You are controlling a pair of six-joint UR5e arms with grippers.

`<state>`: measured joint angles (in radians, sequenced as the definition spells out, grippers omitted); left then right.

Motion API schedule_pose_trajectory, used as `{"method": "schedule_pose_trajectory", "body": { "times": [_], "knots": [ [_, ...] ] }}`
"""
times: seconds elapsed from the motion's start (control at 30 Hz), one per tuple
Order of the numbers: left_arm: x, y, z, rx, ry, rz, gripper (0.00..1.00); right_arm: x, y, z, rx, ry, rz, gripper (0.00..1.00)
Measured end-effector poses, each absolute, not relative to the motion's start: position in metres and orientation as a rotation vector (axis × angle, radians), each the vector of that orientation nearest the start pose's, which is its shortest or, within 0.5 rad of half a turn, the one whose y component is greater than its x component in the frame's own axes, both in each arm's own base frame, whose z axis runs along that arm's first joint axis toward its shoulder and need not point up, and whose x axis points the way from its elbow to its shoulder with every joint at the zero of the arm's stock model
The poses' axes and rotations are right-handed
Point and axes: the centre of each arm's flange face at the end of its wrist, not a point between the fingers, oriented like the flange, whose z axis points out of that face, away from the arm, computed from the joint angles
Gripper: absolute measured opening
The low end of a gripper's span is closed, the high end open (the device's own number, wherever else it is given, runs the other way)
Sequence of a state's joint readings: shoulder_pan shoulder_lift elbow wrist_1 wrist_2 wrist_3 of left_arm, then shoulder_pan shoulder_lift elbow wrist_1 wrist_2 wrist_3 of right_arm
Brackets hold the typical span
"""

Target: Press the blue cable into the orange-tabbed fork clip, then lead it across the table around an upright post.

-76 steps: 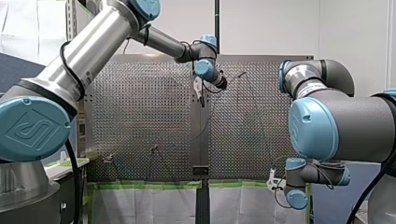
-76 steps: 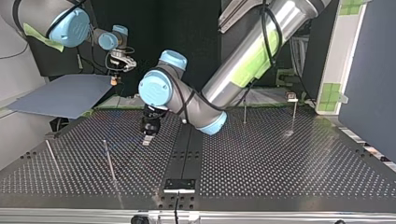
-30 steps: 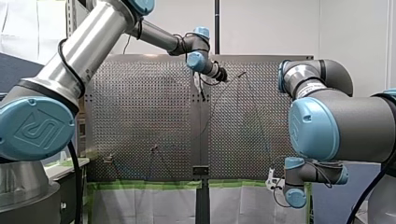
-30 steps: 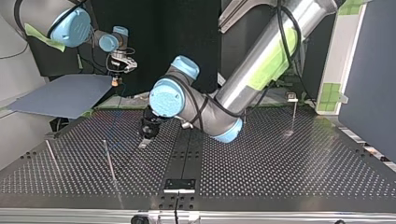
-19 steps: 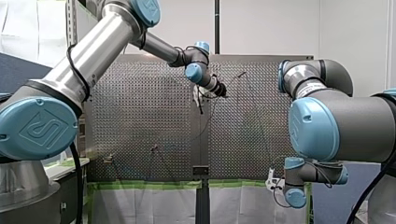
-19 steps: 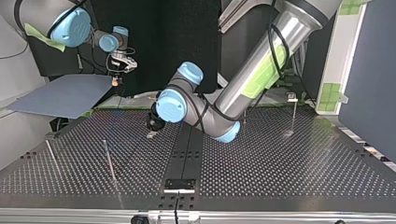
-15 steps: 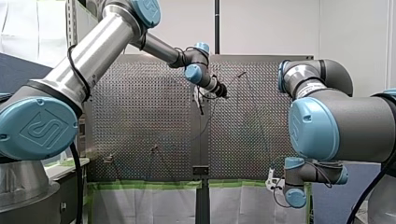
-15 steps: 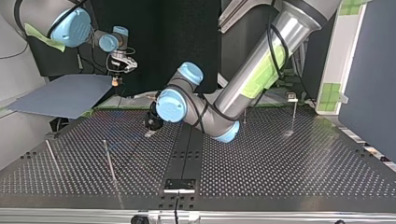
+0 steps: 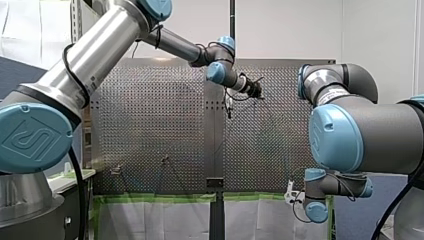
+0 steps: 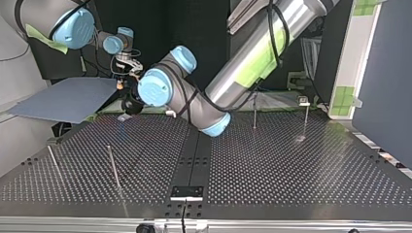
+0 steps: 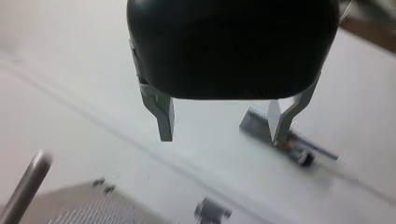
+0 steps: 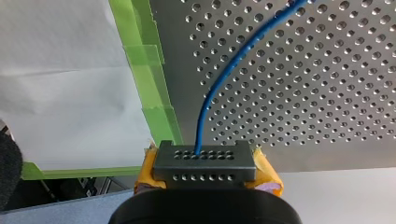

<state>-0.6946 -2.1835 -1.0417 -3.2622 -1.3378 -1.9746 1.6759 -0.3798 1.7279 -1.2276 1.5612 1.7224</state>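
Right hand [image 12: 204, 163] tight on blue cable [image 12: 232, 62], plain only in its wrist view; left hand [image 11: 223, 137] wide

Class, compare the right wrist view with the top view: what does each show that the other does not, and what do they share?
Only the right wrist view shows the blue cable plainly, leaving my right hand between its yellow pads. Only the top view shows my left arm reaching over the table, and the upright posts. Both show the perforated table and my right hand.
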Motion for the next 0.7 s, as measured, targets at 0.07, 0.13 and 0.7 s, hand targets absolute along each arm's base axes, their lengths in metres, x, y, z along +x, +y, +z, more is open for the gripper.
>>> {"method": "schedule_pose_trajectory", "body": {
  "times": [0.07,0.13,0.7],
  "knots": [
    [0.437,-0.576,0.367,0.474,1.824,-0.980,0.98,0.193,-0.551,-0.174,1.313,-1.363,1.334,0.00],
    [0.434,-0.571,0.378,0.483,1.820,-0.958,0.98,0.194,-0.551,-0.174,1.315,-1.364,1.335,0.00],
    [0.460,-0.502,0.469,0.403,1.659,-0.711,0.98,0.196,-0.550,-0.174,1.320,-1.364,1.337,0.00]
  ]
}}
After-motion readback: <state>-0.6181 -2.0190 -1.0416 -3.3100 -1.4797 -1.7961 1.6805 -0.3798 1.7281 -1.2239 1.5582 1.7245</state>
